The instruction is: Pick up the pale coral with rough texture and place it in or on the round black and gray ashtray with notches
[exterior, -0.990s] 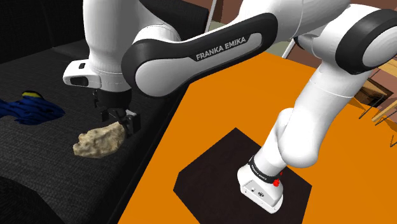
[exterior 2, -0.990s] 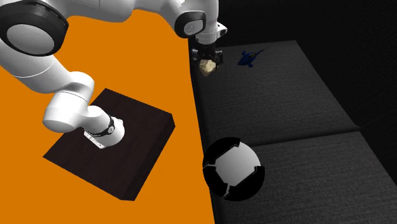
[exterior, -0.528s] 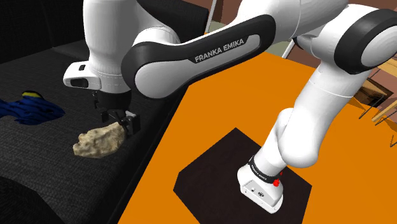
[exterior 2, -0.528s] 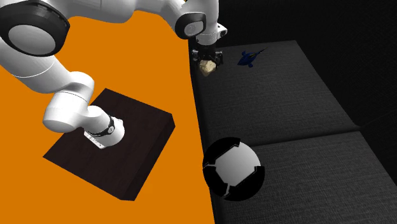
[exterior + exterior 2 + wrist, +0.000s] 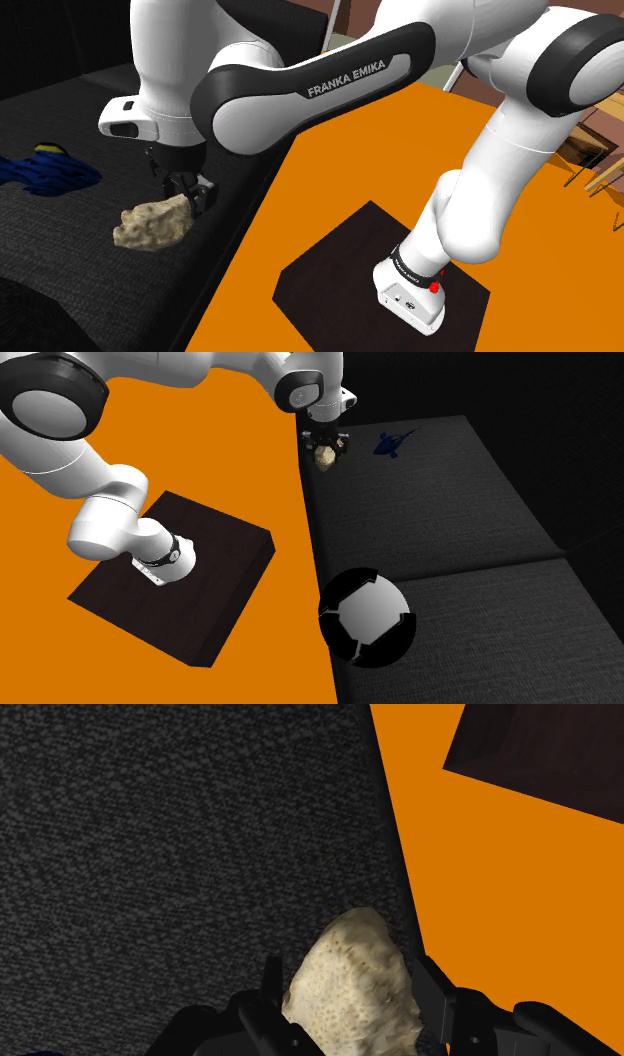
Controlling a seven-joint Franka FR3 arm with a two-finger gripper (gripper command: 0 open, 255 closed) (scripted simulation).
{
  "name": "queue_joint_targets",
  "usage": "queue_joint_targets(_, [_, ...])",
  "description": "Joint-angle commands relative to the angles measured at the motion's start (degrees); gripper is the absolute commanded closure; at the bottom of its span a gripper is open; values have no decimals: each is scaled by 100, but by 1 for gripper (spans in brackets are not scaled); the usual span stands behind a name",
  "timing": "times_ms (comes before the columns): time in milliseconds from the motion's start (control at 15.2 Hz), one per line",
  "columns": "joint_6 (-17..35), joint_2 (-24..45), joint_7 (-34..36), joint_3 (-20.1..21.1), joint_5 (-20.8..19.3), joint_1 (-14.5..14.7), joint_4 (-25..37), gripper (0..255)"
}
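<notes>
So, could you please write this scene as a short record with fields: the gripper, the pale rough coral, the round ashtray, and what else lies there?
gripper: all-black two-finger gripper, shut on the coral
coral: pale rough coral, clasped at one end between the fingers
ashtray: round black and grey ashtray with notches, empty, on the dark textured surface, apart from the coral
other: blue object on the same surface, at the second exterior view's right of the coral
task state: coral not yet in the ashtray
</notes>
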Motion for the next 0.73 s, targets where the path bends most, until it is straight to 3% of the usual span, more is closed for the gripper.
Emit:
queue_joint_targets(0, [4,9,2,-12,-9,-8,-7,255])
queue_joint_targets(660, [-644,-206,-100,-2,125,-28,452,255])
